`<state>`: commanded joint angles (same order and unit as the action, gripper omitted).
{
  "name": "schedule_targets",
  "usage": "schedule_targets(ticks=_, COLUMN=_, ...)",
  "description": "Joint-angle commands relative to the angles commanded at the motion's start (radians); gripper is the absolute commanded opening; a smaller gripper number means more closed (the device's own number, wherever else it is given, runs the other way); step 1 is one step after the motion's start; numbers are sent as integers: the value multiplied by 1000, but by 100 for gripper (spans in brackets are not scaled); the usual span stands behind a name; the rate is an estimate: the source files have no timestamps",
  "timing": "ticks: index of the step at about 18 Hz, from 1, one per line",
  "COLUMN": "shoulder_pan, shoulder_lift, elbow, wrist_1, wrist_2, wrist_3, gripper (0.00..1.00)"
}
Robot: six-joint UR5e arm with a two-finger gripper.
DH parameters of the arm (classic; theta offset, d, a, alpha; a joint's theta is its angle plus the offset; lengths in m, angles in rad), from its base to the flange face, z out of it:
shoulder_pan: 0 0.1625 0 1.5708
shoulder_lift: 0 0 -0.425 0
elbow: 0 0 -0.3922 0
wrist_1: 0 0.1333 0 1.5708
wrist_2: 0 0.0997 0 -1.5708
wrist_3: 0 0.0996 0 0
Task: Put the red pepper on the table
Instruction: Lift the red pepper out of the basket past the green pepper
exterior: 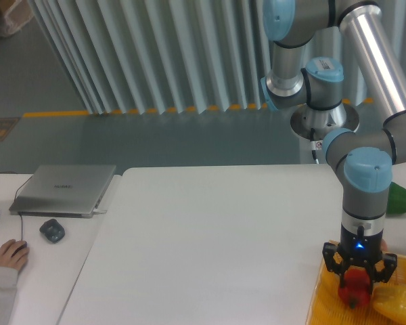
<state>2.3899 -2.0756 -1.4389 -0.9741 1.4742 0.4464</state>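
At the table's [210,237] right edge, the gripper [357,276] is clamped on the red pepper [352,290] inside the basket [319,308], beside a yellow pepper [398,304]. Laptop [64,188] logo unreadable.

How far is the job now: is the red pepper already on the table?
Not yet. Done: the gripper is down over the red pepper in the basket. In hand: its fingers straddle the pepper; a firm grip cannot be confirmed. Left: lifting it out and setting it on the table.

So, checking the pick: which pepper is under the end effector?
The red pepper, between the end effector's fingers in the basket; the yellow pepper lies beside it.
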Motion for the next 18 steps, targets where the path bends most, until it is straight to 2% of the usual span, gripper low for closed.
schedule_targets(ticks=3, shoulder_pan=3, shoulder_lift=18, elbow=0, wrist_1=-2, wrist_2=-3, wrist_3=0, gripper=49)
schedule_targets(ticks=7, shoulder_pan=20, shoulder_lift=95, elbow=-6, wrist_1=-9, wrist_2=-20, wrist_3=-3, gripper=49)
schedule_targets(ticks=8, shoulder_pan=37, shoulder_lift=123, elbow=-9, wrist_1=-20, wrist_2=-26, wrist_3=0, gripper=49)
schedule_targets(ticks=10, shoulder_pan=96, shoulder_lift=181, elbow=-14, wrist_1=-84, wrist_2=-70, wrist_3=31, gripper=49)
schedule_targets(ticks=14, shoulder_pan=176, shoulder_lift=215, elbow=-17, wrist_1=-176, wrist_2=-80, wrist_3=179, gripper=49)
schedule_targets(ticks=16, shoulder_pan=218, shoulder_lift=222, elbow=-29, wrist_1=-218, wrist_2=-60, wrist_3=305, gripper=49)
schedule_targets(ticks=18, shoulder_pan=265, shoulder_lift=230, elbow=-67, wrist_1=-219, wrist_2=4, wrist_3=452, gripper=49)
